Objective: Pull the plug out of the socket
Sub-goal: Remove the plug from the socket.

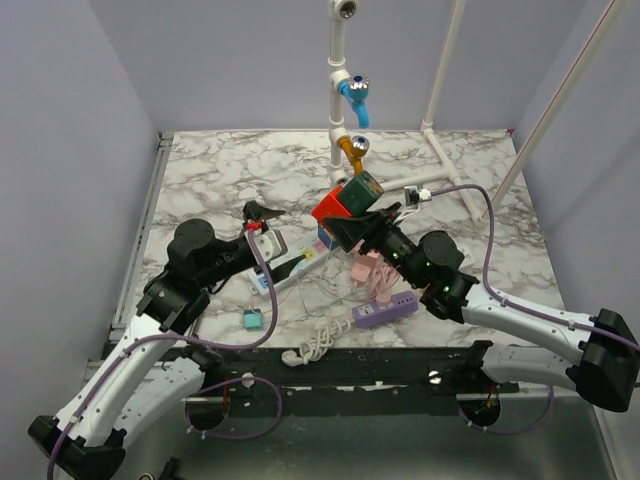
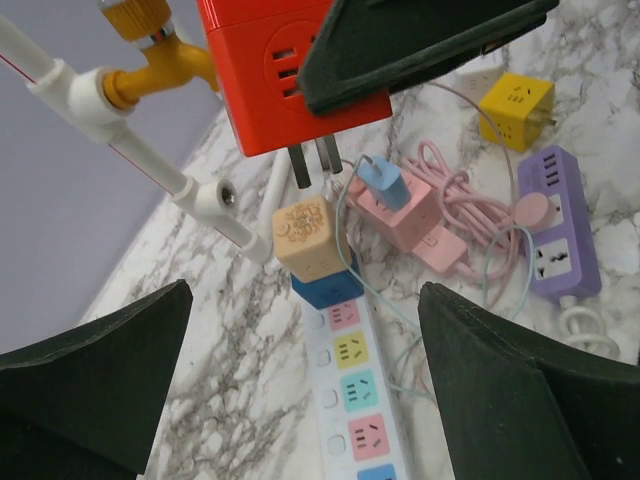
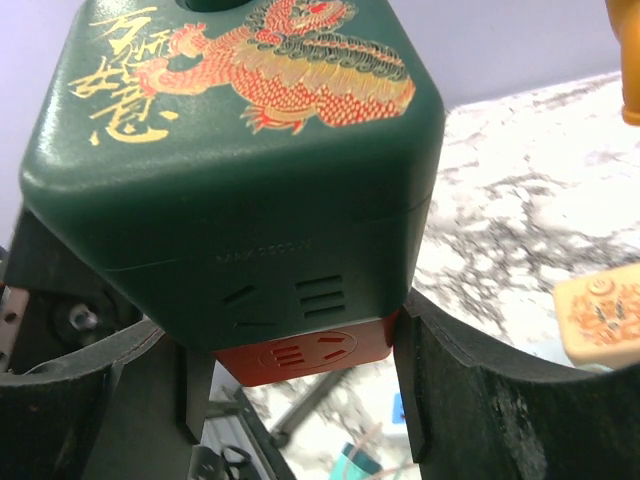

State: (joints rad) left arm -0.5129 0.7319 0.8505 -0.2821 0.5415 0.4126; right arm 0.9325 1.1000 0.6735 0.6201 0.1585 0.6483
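My right gripper (image 1: pixel 345 222) is shut on a red cube plug (image 1: pixel 332 207) with a green dragon-printed cube (image 1: pixel 364 188) plugged on top. It holds them in the air. In the left wrist view the red cube (image 2: pixel 270 75) shows its bare metal prongs (image 2: pixel 310 165), clear of a tan cube (image 2: pixel 310 238) stacked on a blue cube (image 2: pixel 325 288) at the end of the white power strip (image 2: pixel 355 400). In the right wrist view my fingers (image 3: pixel 490 400) flank the red cube (image 3: pixel 300 355) under the green one (image 3: pixel 240 150). My left gripper (image 2: pixel 305 335) is open and empty over the strip.
A pink adapter with coiled cord (image 2: pixel 405 205), a purple power strip (image 2: pixel 555 225) and a yellow cube (image 2: pixel 515 108) lie to the right. White pipes with a yellow tap (image 2: pixel 150 75) and a blue tap (image 1: pixel 355 95) stand behind. A teal cube (image 1: pixel 252 319) and a white cord (image 1: pixel 312 345) lie near the front edge.
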